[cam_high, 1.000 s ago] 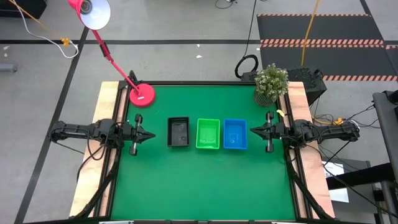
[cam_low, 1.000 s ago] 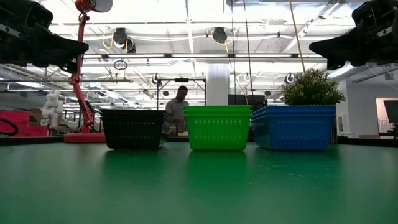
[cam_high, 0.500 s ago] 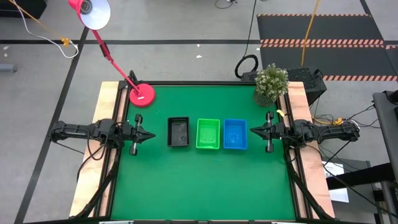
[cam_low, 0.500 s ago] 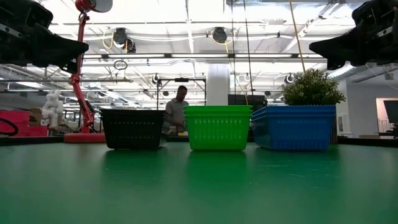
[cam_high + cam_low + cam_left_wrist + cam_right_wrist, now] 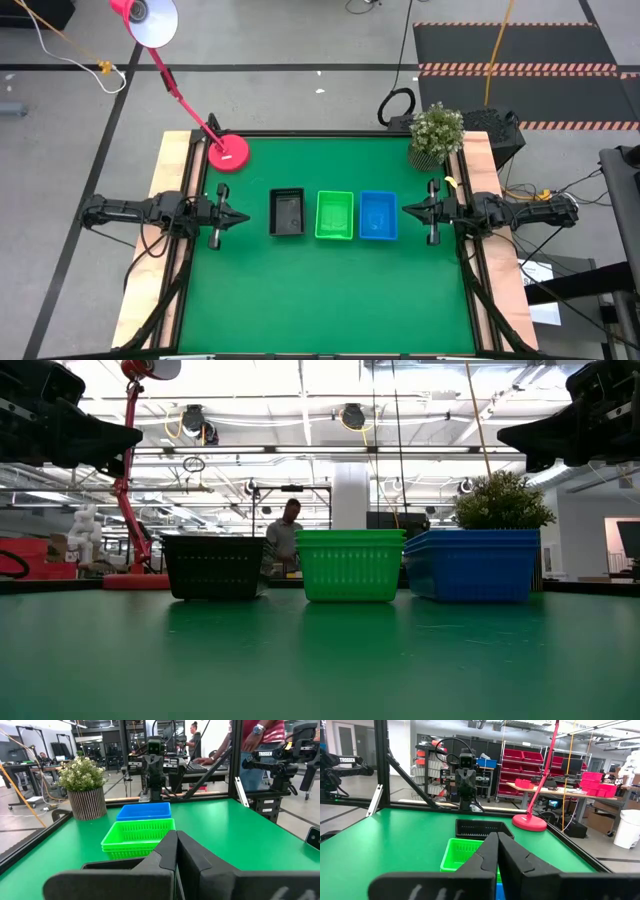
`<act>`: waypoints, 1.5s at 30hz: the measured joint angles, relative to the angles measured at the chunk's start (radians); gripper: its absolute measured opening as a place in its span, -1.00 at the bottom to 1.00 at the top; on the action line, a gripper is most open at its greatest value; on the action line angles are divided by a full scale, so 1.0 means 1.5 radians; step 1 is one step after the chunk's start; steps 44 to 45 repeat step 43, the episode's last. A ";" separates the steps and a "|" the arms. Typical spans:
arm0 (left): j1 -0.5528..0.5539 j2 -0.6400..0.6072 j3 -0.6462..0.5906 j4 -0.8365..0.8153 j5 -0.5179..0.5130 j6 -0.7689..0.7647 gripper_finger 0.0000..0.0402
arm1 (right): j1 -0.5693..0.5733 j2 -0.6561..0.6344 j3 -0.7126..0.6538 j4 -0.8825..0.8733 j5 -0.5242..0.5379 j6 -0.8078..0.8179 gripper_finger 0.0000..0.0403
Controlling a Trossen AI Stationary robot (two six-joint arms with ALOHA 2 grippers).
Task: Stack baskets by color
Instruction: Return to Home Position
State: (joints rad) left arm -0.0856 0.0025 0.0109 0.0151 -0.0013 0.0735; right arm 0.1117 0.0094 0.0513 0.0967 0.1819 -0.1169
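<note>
Green table (image 5: 330, 290): lamp base (image 5: 228, 153) at 10 o'clock, plant (image 5: 436, 133) at 2. Centre row, 9 to 3: black baskets (image 5: 287, 212), green baskets (image 5: 334, 215), blue baskets (image 5: 378, 215), each nested. Left gripper (image 5: 240, 217) at 9, right gripper (image 5: 408, 210) at 3, both pinched closed, empty.

No visible change in any view.

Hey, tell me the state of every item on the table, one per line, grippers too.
Black perforated plastic baskets: upright, layers unclear.
Bright green perforated plastic baskets: nested stack, upright.
Blue perforated plastic baskets: nested stack, upright.
Left gripper: shut, empty, at left table edge.
Right gripper: shut, empty, at right table edge.
Pink desk lamp: standing.
Potted plant: upright.
</note>
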 joint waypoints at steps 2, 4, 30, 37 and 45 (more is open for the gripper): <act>0.000 0.000 0.000 0.000 0.000 0.000 -0.96 | 0.000 0.000 0.000 0.000 0.000 0.000 -1.00; 0.000 0.000 0.000 0.000 0.000 0.000 -0.96 | 0.000 0.000 0.000 0.000 0.000 0.000 -1.00; 0.000 0.000 0.000 0.000 0.000 0.000 -0.96 | 0.000 0.000 0.000 0.000 0.000 0.000 -1.00; 0.000 0.000 0.000 0.000 0.000 0.000 -0.96 | 0.000 0.000 0.000 0.000 0.000 0.000 -1.00; 0.000 0.000 0.000 0.000 0.000 0.000 -0.96 | 0.000 0.000 0.000 0.000 0.000 0.000 -1.00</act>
